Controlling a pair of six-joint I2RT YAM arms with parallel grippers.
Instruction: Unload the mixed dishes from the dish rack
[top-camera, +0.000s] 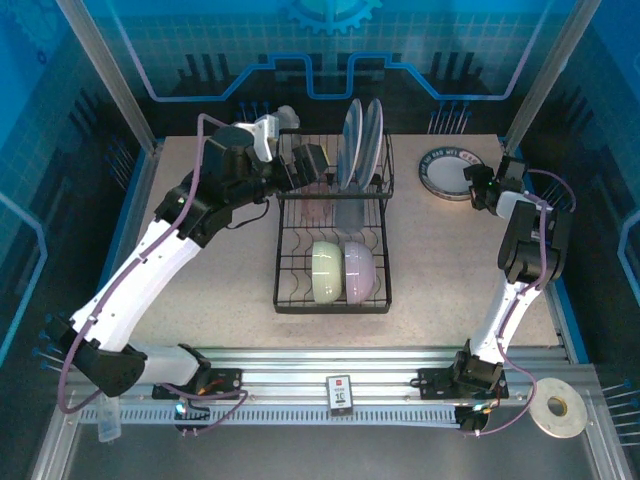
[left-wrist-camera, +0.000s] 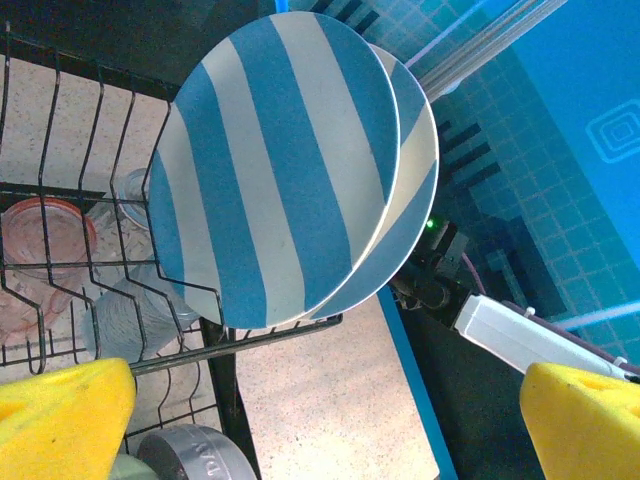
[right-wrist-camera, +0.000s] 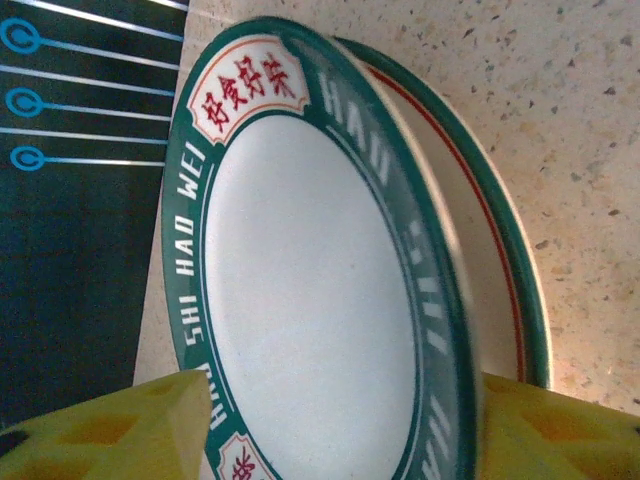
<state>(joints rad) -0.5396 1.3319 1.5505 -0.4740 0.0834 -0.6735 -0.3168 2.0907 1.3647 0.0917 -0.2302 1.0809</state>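
On a speckled beige tabletop (top-camera: 230, 300) walled in blue: at the large black wire dish rack's (top-camera: 279, 250) far-left corner, left gripper (top-camera: 303, 168) spread wide, empty. Inside the rack, upright blue-and-white striped plates (top-camera: 360, 140), pale green bowl (top-camera: 327, 272), lavender bowl (top-camera: 362, 270). Right of the rack, bare surface, then green-rimmed white plates (top-camera: 450, 172), right gripper (top-camera: 474, 186) parted at their rim.

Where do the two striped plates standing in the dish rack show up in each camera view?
Top external: striped plates stand upright in the far right slots of the dish rack.
Left wrist: upper centre, striped faces toward the camera, one overlapping the other.
Right wrist: aimed at the green-rimmed plates instead.
Shared landmark: speckled tabletop.
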